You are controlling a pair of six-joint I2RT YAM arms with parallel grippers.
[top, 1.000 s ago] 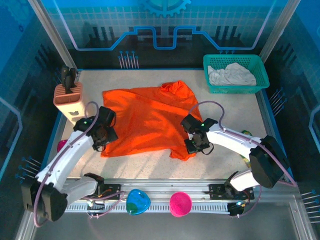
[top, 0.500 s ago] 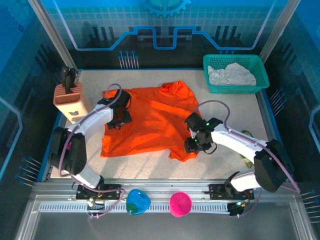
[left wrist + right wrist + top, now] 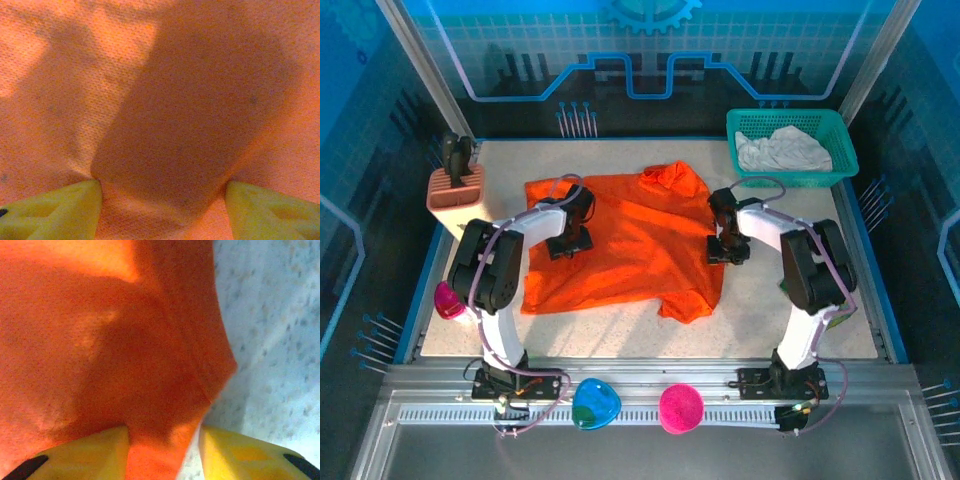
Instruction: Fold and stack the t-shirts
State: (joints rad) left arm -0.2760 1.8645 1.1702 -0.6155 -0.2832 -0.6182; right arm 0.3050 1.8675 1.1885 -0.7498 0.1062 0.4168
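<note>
The bright orange t-shirt (image 3: 630,245) lies spread across the middle of the table, its collar end bunched toward the back. My left gripper (image 3: 570,240) is down on the shirt's left part. In the left wrist view its yellow fingers (image 3: 55,212) stand wide apart and open, with flat orange cloth (image 3: 190,110) between them. My right gripper (image 3: 726,250) is at the shirt's right edge. There its jaws are open around the orange hem (image 3: 165,440), with bare table showing beside the cloth. The off-white t-shirt (image 3: 782,150) lies crumpled in the basket.
The teal mesh basket (image 3: 840,165) stands at the back right corner. A pink holder with dark handles (image 3: 455,195) is at the left edge. A blue bowl (image 3: 595,402) and a pink bowl (image 3: 681,407) sit on the front rail. Small items lie at the table's sides.
Both arms have swung away from the near edge. The left gripper went from the shirt's lower left to its upper left part. The right gripper opened and moved up the right edge.
</note>
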